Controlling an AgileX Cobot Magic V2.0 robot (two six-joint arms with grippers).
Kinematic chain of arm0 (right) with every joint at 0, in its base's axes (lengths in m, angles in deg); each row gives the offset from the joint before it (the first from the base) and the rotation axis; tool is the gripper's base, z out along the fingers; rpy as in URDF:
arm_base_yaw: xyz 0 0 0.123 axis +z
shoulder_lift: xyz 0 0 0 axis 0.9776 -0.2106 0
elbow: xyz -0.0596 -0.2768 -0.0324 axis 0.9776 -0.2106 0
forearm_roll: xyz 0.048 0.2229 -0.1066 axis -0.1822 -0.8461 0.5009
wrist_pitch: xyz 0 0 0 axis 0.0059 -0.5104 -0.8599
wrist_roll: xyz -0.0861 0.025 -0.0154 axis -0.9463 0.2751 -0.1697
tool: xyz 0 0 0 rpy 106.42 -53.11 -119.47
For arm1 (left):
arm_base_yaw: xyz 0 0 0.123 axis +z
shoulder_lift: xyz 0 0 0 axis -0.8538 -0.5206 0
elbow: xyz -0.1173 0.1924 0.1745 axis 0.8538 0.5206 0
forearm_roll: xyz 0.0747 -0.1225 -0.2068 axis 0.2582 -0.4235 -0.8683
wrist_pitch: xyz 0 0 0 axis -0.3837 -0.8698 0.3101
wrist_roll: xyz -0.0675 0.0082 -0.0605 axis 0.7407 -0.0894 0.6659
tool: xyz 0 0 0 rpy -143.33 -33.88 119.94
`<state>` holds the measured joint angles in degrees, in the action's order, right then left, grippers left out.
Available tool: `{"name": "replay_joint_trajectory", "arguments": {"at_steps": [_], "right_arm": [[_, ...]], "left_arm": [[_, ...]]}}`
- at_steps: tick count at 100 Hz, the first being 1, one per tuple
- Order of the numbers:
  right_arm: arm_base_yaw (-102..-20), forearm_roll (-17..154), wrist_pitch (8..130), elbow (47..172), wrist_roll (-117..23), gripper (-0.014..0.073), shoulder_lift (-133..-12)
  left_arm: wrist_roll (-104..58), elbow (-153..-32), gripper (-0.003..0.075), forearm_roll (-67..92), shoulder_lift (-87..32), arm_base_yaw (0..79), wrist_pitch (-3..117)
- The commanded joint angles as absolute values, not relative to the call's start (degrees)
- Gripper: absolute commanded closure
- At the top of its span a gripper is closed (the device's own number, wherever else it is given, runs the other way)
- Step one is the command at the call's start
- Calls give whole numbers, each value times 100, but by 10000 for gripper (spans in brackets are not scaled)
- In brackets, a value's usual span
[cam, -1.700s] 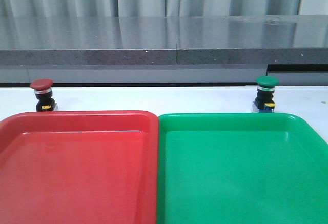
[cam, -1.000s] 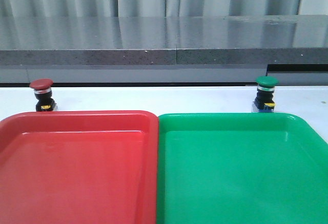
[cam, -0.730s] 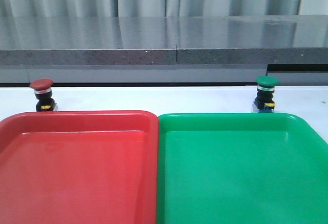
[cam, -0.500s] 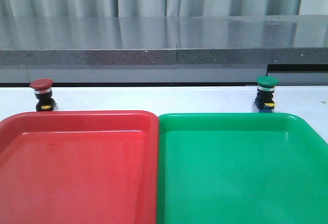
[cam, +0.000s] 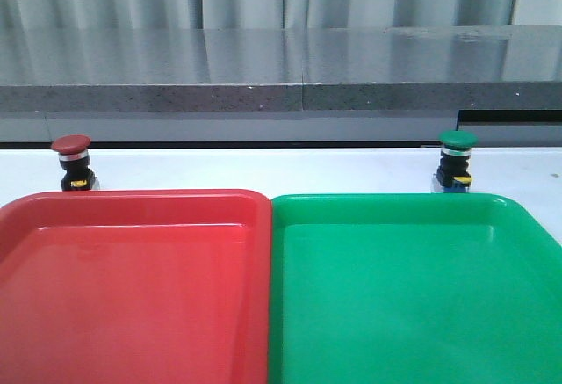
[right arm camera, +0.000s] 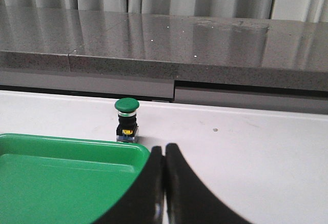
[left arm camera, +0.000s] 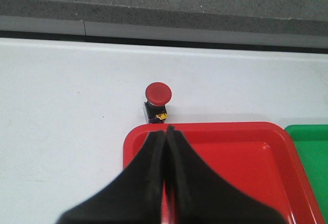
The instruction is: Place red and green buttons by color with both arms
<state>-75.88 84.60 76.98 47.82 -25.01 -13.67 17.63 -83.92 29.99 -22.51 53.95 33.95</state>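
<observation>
Both grippers' fingers pressed together, left gripper (left arm camera: 165, 130) and right gripper (right arm camera: 164, 148) holding nothing; red button (cam: 72, 162) and green button (cam: 457, 162) upright on tabletop (cam: 263, 169) just behind matching trays, top-heavy, likely toppling if nudged.

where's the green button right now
In the front view the green button stands upright on the white table at the right, just behind the far rim of the green tray, not inside it. The closed right gripper is short of it.
</observation>
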Motion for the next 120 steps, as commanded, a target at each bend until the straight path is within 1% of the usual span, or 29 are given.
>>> {"name": "replay_joint_trajectory", "arguments": {"at_steps": [1,6,13,16,18,22,23,25,26,30,32,33,38,42,54,59,83,120], "right_arm": [[-7608,8492,8195,4862,-2501,703,-1255],[-7608,8492,8195,4862,-2501,703,-1255],[-7608,8492,8195,4862,-2501,703,-1255],[-7608,8492,8195,4862,-2501,703,-1255],[-7608,8492,8195,4862,-2501,703,-1255],[-7608,8492,8195,4862,-2501,703,-1255],[-7608,8492,8195,4862,-2501,703,-1255],[-7608,8492,8195,4862,-2501,703,-1255],[-7608,8492,8195,4862,-2501,703,-1255],[-7608,8492,8195,4862,-2501,703,-1255],[-7608,8492,8195,4862,-2501,703,-1255],[-7608,8492,8195,4862,-2501,703,-1255],[-7608,8492,8195,4862,-2501,703,-1255],[-7608,8492,8195,4862,-2501,703,-1255],[-7608,8492,8195,4862,-2501,703,-1255],[-7608,8492,8195,4862,-2501,703,-1255],[-7608,8492,8195,4862,-2501,703,-1255],[-7608,8492,8195,4862,-2501,703,-1255]], "left_arm": [[1779,-8612,727,2933,-2304,5398,3714],[1779,-8612,687,2933,-2328,5398,3701],[1779,-8612,580,2933,-2341,5398,3686],[1779,-8612,509,2933,-2341,5398,3686],[1779,-8612,477,2933,-2341,5398,3686],[1779,-8612,374,2933,-2341,5398,3686],[1779,-8612,337,2933,-2341,5398,3686],[1779,-8612,300,2933,-2341,5398,3686],[1779,-8612,263,2933,-2341,5398,3686],[1779,-8612,158,2925,-2341,5398,3712],[1779,-8612,127,2903,-2341,5398,3711],[1779,-8612,87,2894,-2341,5398,3711],[1779,-8612,24,2867,-2341,5398,3711],[1779,-8612,15,2867,-2354,5398,3721],[1779,-8667,64,2867,-2584,5398,3722],[1779,-8753,68,2867,-2775,5398,3708],[1779,-9542,68,2879,-4071,5113,3671],[1779,-10814,68,2903,-6107,5096,3550]]}}
